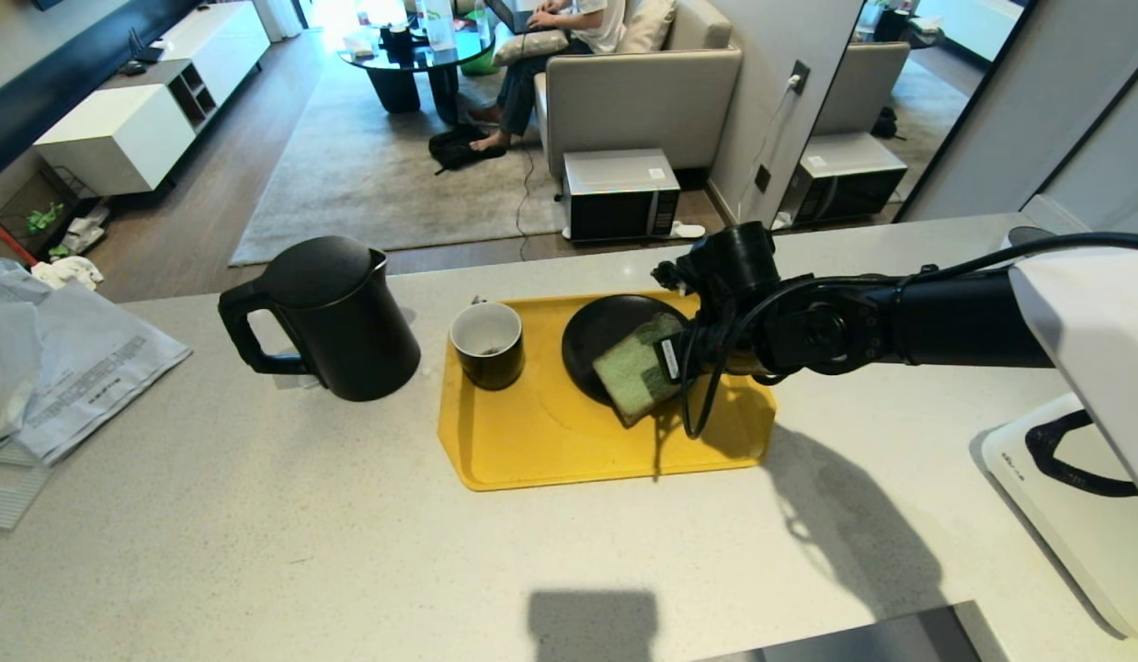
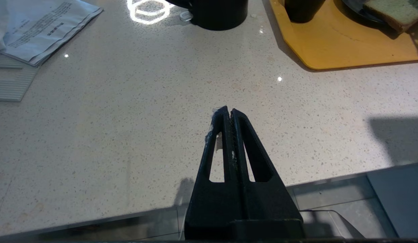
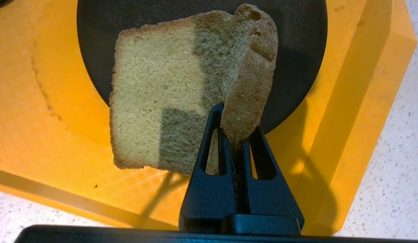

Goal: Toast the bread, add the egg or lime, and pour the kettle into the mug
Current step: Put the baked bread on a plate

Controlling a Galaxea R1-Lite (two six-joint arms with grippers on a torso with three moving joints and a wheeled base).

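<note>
My right gripper (image 1: 672, 360) (image 3: 236, 135) is shut on one edge of the pale green bread (image 1: 635, 368) (image 3: 161, 101). The slice hangs tilted over the black plate (image 1: 601, 326) (image 3: 296, 50) on the yellow tray (image 1: 551, 441) (image 3: 26, 84), its pinched edge folded up. The black mug (image 1: 486, 345) (image 2: 302, 10) stands on the tray's left part. Left of the tray, the black kettle (image 1: 339, 313) (image 2: 219, 13) stands on the counter. My left gripper (image 2: 228, 110) is shut and empty, parked over the counter's near edge. No egg or lime is in view.
A white appliance (image 1: 1065, 496) with a black loop sits at the counter's right edge. Papers and a plastic bag (image 1: 73, 368) lie at the far left. Beyond the counter are a microwave (image 1: 621, 195) on the floor and a seated person (image 1: 551, 55).
</note>
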